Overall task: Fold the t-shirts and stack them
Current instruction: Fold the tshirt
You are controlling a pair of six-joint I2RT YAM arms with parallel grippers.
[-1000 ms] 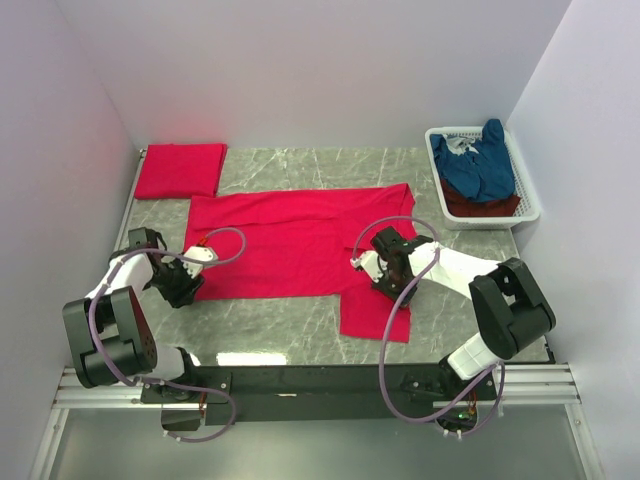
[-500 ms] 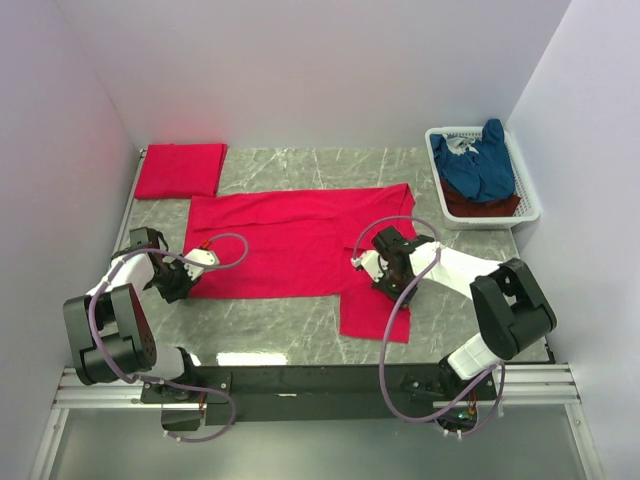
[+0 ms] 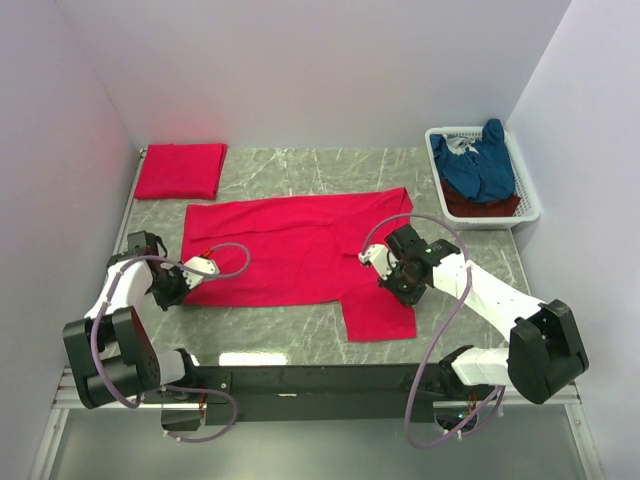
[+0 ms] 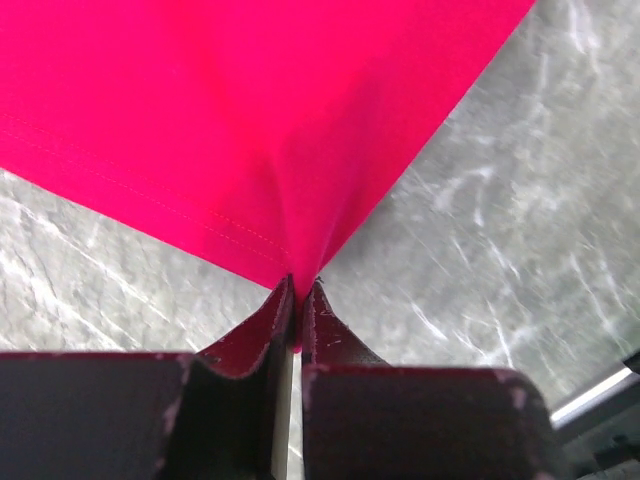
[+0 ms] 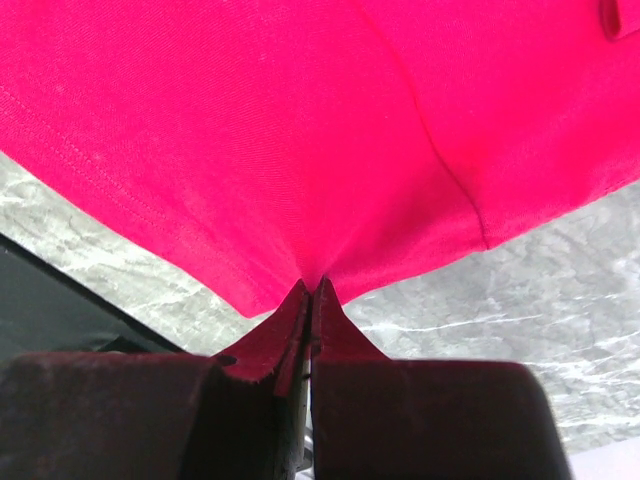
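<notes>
Pinching the red t-shirt [image 3: 290,250] tightly are left hand [image 4: 297,288] and right hand [image 5: 312,288].

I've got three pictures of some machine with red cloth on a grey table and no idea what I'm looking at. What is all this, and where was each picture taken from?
These are two robot arms bolted at the near edge of a marble table. The wide picture comes from a fixed camera above and behind them: left arm on the left, right arm on the right. The two close-ups come from cameras on each wrist, looking along the dark jaws. A bright red t-shirt lies partly folded, its far side turned in. Each arm's jaws are shut on the shirt's near edge: the left at the left corner, the right by the near sleeve. A folded red shirt lies in the far left corner, and a white basket at far right holds a navy shirt over a darker red shirt.
</notes>
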